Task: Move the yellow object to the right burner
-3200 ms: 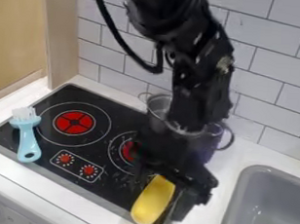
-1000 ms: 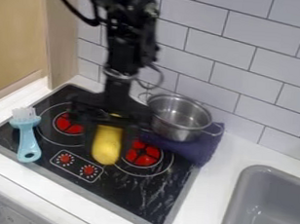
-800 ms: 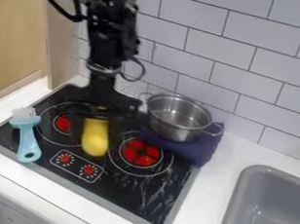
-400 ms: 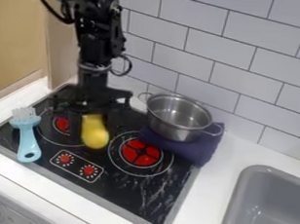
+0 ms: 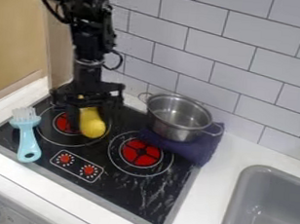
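Black two-finger pincer (image 5: 90, 123) pinching smooth, rounded yellow object (image 5: 92, 128), one finger at each side. Object at left red burner (image 5: 63, 123), long axis running from pincer toward viewer, slightly rightward. Right red burner (image 5: 141, 153) lies rightward and nearer viewer. Next move probably needs diagonal carry across black stovetop (image 5: 124, 187), clear of silver metal pot (image 5: 178, 117) behind.

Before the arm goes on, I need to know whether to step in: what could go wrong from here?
The gripper holds the yellow object by the left burner, so releasing here would likely miss the right burner. Its rounded shape might let it roll once released. Heading right, the arm could bump the metal pot just behind that burner.
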Controlling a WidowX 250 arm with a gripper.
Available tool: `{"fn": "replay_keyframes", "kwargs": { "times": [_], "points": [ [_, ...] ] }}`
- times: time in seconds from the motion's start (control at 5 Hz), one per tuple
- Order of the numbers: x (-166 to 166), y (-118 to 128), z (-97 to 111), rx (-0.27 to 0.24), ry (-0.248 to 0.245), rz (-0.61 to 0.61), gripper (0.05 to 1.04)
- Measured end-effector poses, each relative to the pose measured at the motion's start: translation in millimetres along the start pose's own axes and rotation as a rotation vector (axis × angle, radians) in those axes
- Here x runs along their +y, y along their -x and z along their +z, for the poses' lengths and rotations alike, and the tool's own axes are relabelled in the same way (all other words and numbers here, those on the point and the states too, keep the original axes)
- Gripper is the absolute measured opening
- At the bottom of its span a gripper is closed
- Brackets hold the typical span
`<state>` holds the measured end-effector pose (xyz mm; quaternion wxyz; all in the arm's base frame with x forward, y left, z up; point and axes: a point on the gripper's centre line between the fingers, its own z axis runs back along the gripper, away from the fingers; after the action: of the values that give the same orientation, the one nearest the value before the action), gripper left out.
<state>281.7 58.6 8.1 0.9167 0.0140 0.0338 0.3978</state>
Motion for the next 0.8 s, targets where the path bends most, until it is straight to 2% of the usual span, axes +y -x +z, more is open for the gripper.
{"fn": "replay_keyframes", "kwargs": {
  "times": [0.2, 0.4, 0.6, 0.8],
  "points": [
    [-6.6, -12.0, 0.3, -0.010, -0.005, -0.006, 0.585],
    [-8.6, -14.0, -3.8, 0.003, -0.011, -0.039, 0.585],
    [-14.2, -16.7, -5.3, 0.028, 0.017, -0.066, 0.662],
    [-14.1, -16.2, -3.9, 0.044, 0.009, -0.089, 0.955]
  ]
}}
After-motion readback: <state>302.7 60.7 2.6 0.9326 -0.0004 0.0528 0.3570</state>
